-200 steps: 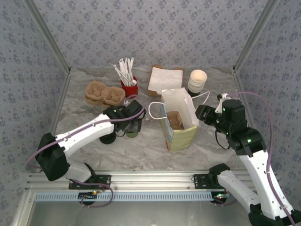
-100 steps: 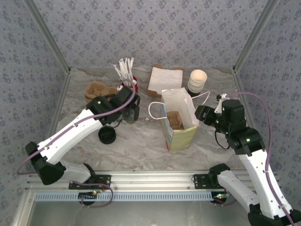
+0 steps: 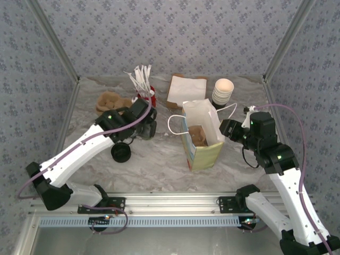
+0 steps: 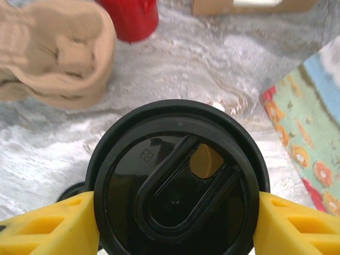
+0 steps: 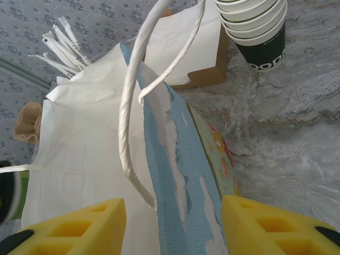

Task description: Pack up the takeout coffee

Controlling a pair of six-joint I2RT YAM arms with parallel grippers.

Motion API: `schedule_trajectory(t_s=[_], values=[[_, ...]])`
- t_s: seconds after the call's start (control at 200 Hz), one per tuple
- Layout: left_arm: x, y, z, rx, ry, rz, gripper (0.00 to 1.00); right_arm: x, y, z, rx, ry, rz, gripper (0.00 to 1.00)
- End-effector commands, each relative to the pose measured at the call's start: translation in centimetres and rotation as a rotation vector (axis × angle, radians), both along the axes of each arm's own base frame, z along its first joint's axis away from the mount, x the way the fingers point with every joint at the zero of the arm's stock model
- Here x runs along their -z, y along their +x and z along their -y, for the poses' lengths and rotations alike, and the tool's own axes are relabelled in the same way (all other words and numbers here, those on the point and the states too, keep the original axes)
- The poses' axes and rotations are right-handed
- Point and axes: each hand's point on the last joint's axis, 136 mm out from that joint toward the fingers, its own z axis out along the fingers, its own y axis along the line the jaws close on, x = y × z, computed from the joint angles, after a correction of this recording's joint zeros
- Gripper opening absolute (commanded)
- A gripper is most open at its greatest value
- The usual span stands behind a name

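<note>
Where left tool (image 4: 172, 226) grips, takeout coffee (image 4: 175, 180) sits clamped.

Lidded coffee cup (image 4: 178, 183): one. Loose black lid (image 3: 121, 152): one. Paper bag (image 3: 203, 146): one, with two cord handles (image 3: 174, 123). Stack of lidless cups (image 3: 223, 91): one; several nested, exact number unclear. Red tub (image 4: 130, 18): one. White sticks (image 3: 139, 77) in tub: many, too bunched to count. Napkin box (image 3: 186, 90): one. Cardboard cup tray (image 4: 58, 53): one.
</note>
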Motion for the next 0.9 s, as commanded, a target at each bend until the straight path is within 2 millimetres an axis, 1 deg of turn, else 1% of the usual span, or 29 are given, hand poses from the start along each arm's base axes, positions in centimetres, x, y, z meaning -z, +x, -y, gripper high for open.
schedule_trajectory(t_s=[0.0,0.065,0.12,0.19,0.255,0.345,0.395,0.505,0.705,0.745,0.82,0.894], values=[[2.5,-0.1,1.8,0.017,-0.066,-0.039,0.67,-0.2,0.2,-0.2,0.0,0.017,0.007,0.53],[4.3,-0.3,2.3,0.026,-0.068,-0.072,0.66,-0.2,0.2,-0.1,0.003,0.019,0.006,0.53],[5.5,-0.6,2.8,0.049,-0.07,-0.09,0.66,-0.1,0.3,-0.1,0.004,0.018,0.003,0.52],[6.5,-0.8,3.2,0.065,-0.073,-0.098,0.66,-0.1,0.3,-0.1,0.004,0.017,0.001,0.52],[7.6,-0.9,3.1,0.064,-0.068,-0.104,0.66,-0.1,0.3,-0.1,0.007,0.019,0.001,0.52],[8.6,-1.1,3.4,0.086,-0.079,-0.107,0.65,-0.1,0.3,-0.2,0.001,0.023,-0.002,0.52],[9.1,-1.1,3.2,0.09,-0.068,-0.103,0.65,0.0,0.3,-0.3,-0.002,0.024,-0.003,0.52],[9.9,-1.2,2.6,0.094,-0.027,-0.109,0.65,0.0,0.2,-0.3,-0.005,0.022,-0.004,0.52],[10.5,-1.9,2.7,0.113,-0.017,-0.165,0.67,-0.1,0.2,-0.2,-0.004,0.016,-0.003,0.52],[10.4,-2.0,2.5,0.115,0.002,-0.179,0.7,-0.1,0.3,-0.2,-0.005,0.015,-0.002,0.52],[10.3,-2.5,2.2,0.126,0.029,-0.204,0.78,-0.1,0.4,-0.2,-0.006,0.012,-0.005,0.52],[9.7,-2.7,1.9,0.127,0.037,-0.216,0.85,0.0,0.4,-0.3,-0.007,0.011,-0.007,0.53]])
